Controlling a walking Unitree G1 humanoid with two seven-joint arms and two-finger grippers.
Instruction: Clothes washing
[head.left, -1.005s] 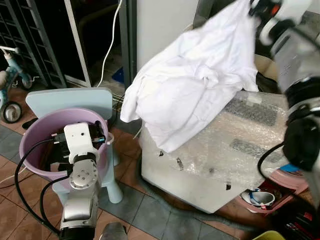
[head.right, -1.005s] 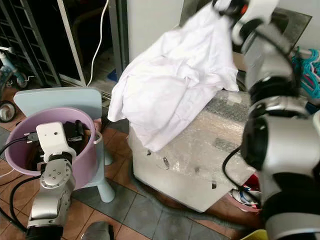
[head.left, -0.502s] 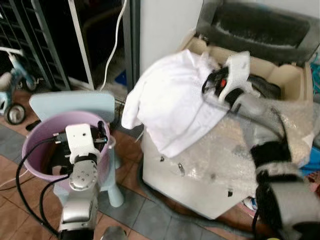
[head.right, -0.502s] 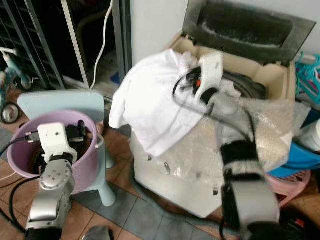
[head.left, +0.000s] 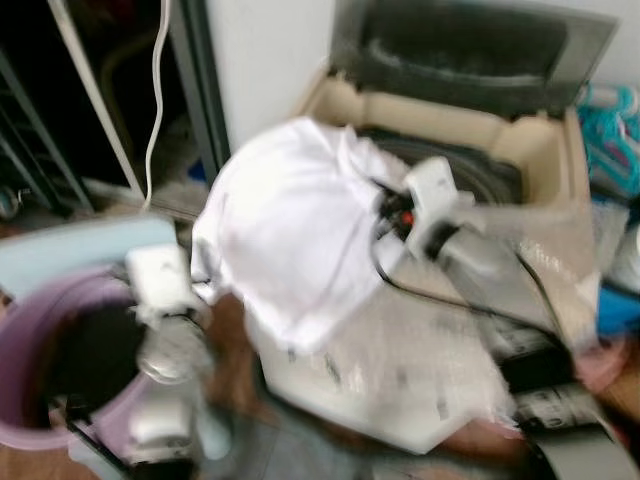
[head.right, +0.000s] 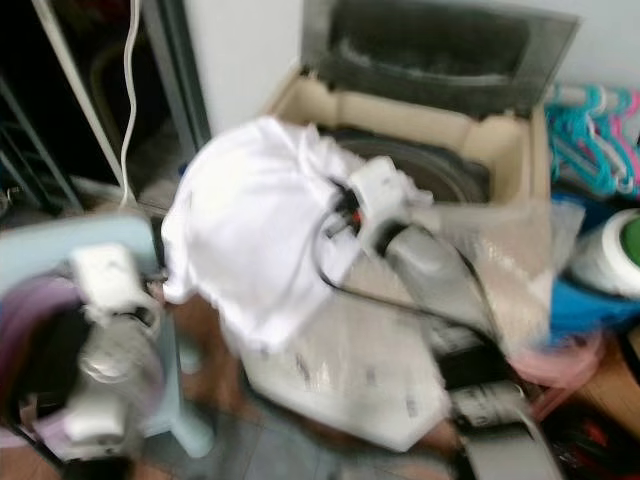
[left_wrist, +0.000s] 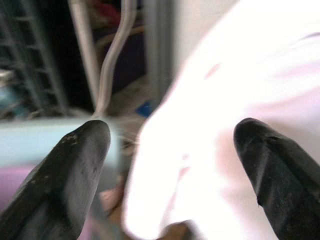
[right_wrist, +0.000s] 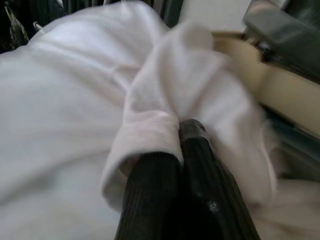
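A white garment (head.left: 285, 235) lies bunched over the near-left edge of the open top-loading washing machine (head.left: 520, 140), hanging down its left side over the bubble wrap (head.right: 380, 370) that covers the front. The right gripper (right_wrist: 172, 132) reaches in from the right with its jaws closed on a fold of the white garment, at the rim of the drum opening. The left gripper (left_wrist: 172, 150) hangs to the left, above the purple basin (head.left: 20, 340) on a pale blue stool (head.left: 80, 245), its jaws spread wide and empty. Turquoise hangers (head.right: 590, 125) sit far right. Both head views are blurred.
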